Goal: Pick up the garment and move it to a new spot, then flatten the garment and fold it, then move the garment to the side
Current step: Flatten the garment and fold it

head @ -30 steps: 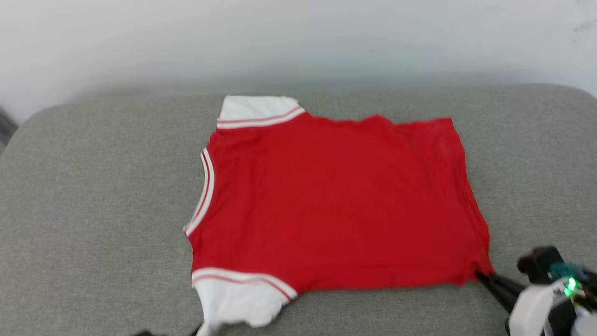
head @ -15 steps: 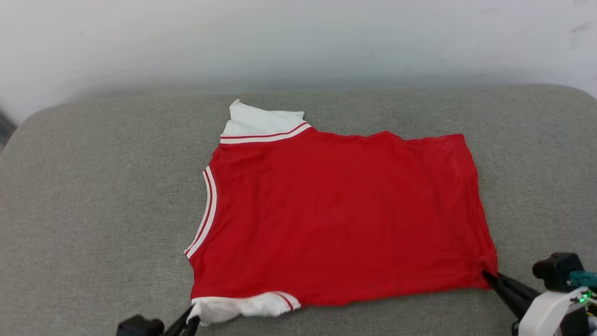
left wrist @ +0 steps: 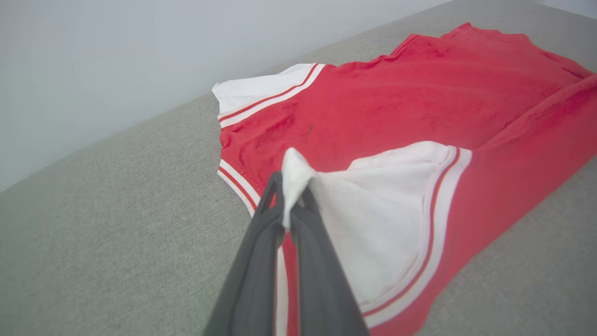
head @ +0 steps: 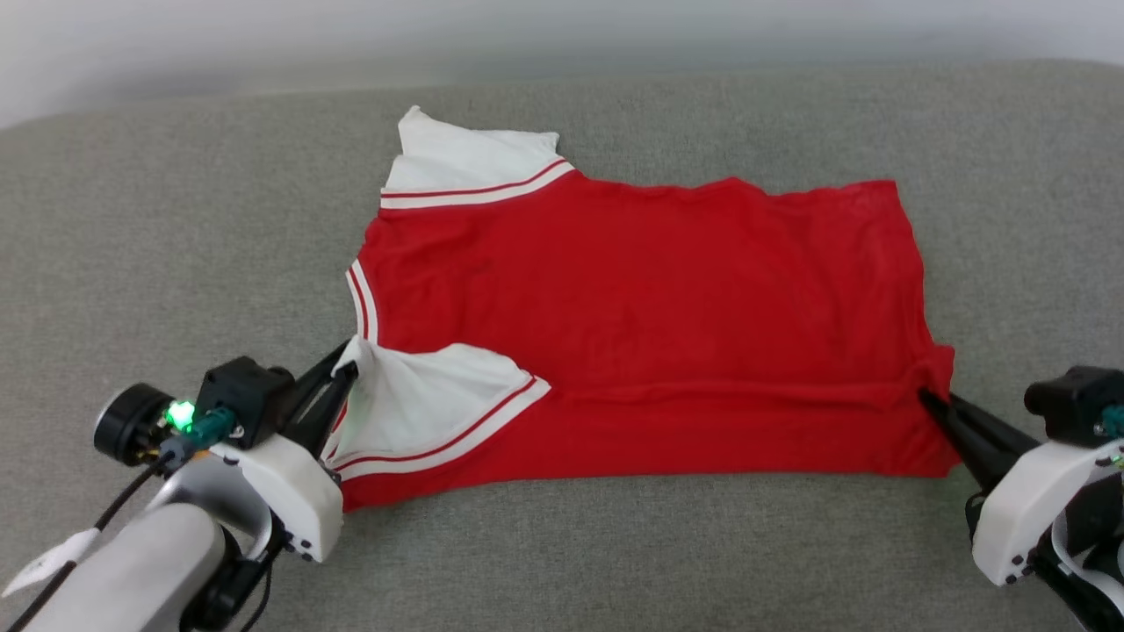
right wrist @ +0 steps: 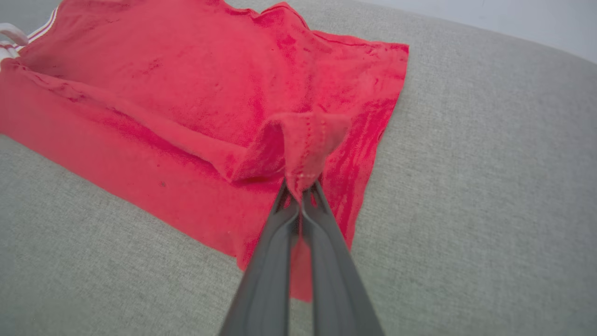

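A wide grey cushion (head: 158, 246) lies under everything, with a pale wall (head: 263, 35) behind its far edge. Near the middle of the cushion lies the red shirt (head: 650, 290), spread out with a plain red face up (no lettering shows on it). Its neck end points to the robot's left and its hem to the right. A low ridge of raised cloth runs along the shirt's near side, from the near sleeve across to the hem corner.

The far sleeve (head: 465, 158), white with red-and-white striped trim, rests flat on the cushion. The near sleeve (head: 430, 404) is turned up over the red body, and its tip is lifted.

The left gripper (head: 344, 373) has its two dark fingers pinched together on that sleeve tip. In the left wrist view a bit of white cloth sticks out between them. The right gripper (head: 926, 399) is clamped on the shirt's near hem corner (the stitched edge is plain in the right wrist view). The red cloth there is bunched and raised off the cushion.
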Tool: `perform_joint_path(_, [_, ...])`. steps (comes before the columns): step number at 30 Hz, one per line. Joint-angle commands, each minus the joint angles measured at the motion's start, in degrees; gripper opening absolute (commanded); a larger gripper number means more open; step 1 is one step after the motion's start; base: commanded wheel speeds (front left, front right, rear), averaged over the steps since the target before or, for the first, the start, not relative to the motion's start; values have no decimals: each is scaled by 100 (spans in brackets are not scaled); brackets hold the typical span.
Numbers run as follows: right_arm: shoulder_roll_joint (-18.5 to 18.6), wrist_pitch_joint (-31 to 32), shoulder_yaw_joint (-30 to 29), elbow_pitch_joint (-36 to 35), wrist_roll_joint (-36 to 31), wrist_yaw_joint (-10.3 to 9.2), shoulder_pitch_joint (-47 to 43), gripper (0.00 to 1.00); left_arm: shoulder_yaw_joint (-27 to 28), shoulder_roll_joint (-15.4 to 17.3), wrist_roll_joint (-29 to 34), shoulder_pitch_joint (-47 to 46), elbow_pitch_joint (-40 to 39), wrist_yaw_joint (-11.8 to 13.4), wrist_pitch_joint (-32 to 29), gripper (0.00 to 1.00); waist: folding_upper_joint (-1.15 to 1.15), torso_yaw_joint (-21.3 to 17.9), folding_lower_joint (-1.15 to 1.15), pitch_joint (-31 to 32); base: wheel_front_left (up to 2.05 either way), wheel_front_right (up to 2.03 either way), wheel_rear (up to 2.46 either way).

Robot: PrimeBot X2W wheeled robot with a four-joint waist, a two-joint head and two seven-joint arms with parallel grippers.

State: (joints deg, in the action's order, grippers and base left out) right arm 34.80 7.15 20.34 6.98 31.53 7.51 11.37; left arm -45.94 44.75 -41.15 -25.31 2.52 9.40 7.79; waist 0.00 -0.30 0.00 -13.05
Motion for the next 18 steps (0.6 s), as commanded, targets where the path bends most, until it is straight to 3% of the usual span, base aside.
perform_joint_path(1, [-62, 43, -61, -5, -59, -4, 175, 0, 3, -26, 71, -216, 169, -91, -20, 0, 0, -70, 0, -274, 0, 0, 0])
perform_joint_path(12, [-329, 476, 172, 626, -208, -4, 965, 0, -147, -508, 103, -1037, 1664, -742, -32, 0, 0, -92, 0, -886, 0, 0, 0])
perform_joint_path(18, [-404, 558, 497, 1034, -176, -4, 1120, 0, -371, -926, 19, -1146, 2495, -1129, -87, 0, 0, -28, 0, -835, 0, 0, 0])
